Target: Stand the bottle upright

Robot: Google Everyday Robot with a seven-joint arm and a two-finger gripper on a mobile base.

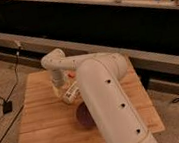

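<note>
Camera view | end effector (67, 94) well inside table (40, 125) edges | bottle (56, 91) apparently beside

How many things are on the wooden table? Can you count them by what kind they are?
Bottles: 1, the pale bottle, right at the gripper over the middle of the table.
Bowls: 1, the dark purple bowl, partly hidden behind the white arm.
Other: 1, a small red thing by the gripper.
Total: 3 things that I can make out.
</note>
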